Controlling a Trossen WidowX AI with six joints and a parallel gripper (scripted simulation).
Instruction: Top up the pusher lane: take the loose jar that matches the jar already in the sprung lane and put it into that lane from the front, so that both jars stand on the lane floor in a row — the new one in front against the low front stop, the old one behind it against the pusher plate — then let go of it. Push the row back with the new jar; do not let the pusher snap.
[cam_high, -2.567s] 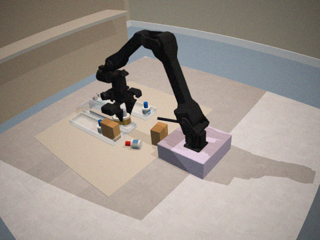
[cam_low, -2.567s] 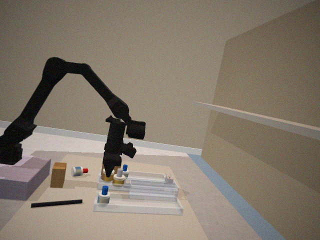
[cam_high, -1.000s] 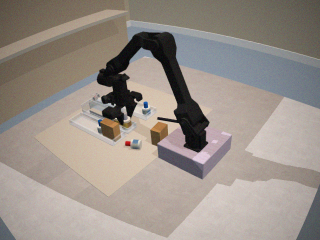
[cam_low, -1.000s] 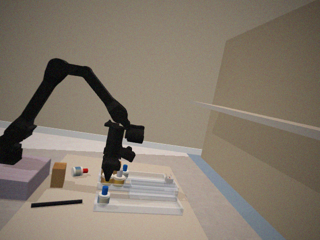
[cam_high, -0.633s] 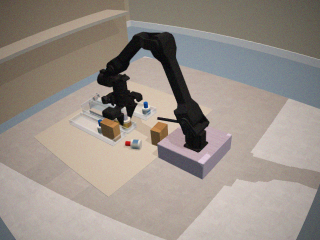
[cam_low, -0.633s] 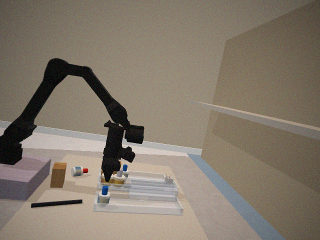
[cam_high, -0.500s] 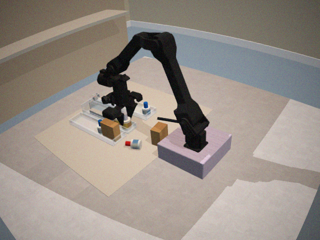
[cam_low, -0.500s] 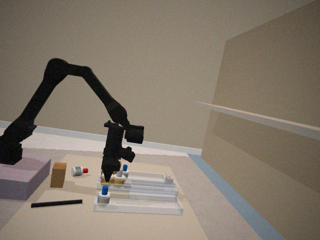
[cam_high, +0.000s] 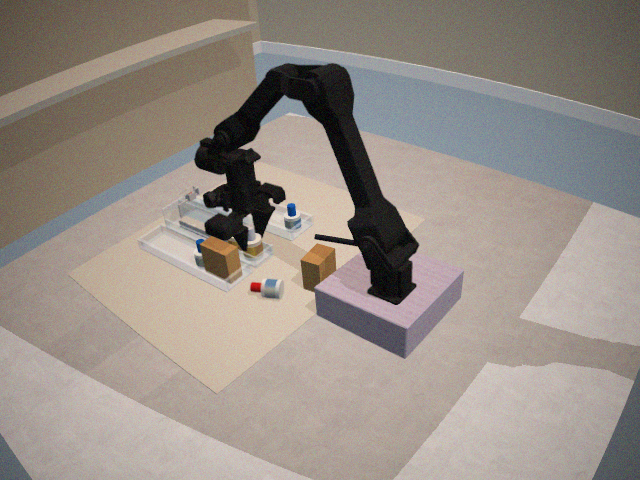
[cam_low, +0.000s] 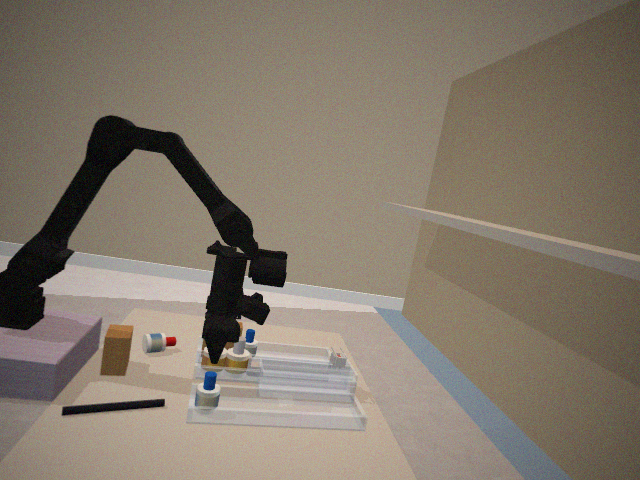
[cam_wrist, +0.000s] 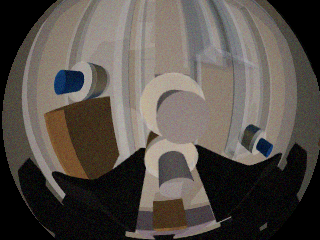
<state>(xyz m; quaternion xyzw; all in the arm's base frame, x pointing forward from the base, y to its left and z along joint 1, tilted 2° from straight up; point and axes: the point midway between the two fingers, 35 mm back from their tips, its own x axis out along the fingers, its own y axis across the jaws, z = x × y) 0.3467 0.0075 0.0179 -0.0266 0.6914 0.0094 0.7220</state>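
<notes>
My gripper (cam_high: 253, 240) (cam_low: 214, 360) (cam_wrist: 170, 151) points down and is shut on an amber jar with a grey cap (cam_high: 253, 249) (cam_wrist: 175, 172), upright at the front end of the clear middle lane (cam_high: 271, 250) (cam_low: 356, 384). A finger partly hides this jar in the exterior view. The matching lane jar (cam_low: 238, 362) (cam_wrist: 149, 102) stands upright directly behind it, in line; they look touching or nearly so. Both look about equally high. Whether the held jar rests on the floor, and its gap to the front stop, cannot be told. The clear pusher plate is hard to make out.
Blue-capped jars stand in both side lanes, one (cam_high: 292, 220) (cam_low: 207, 397) and another (cam_low: 250, 345) (cam_wrist: 96, 80). A brown box (cam_high: 219, 258) (cam_wrist: 92, 137) stands close beside the gripper. Another box (cam_high: 317, 267) (cam_low: 116, 351), a lying red-capped jar (cam_high: 271, 288) (cam_low: 154, 342) and a black rod (cam_low: 113, 406) are in front.
</notes>
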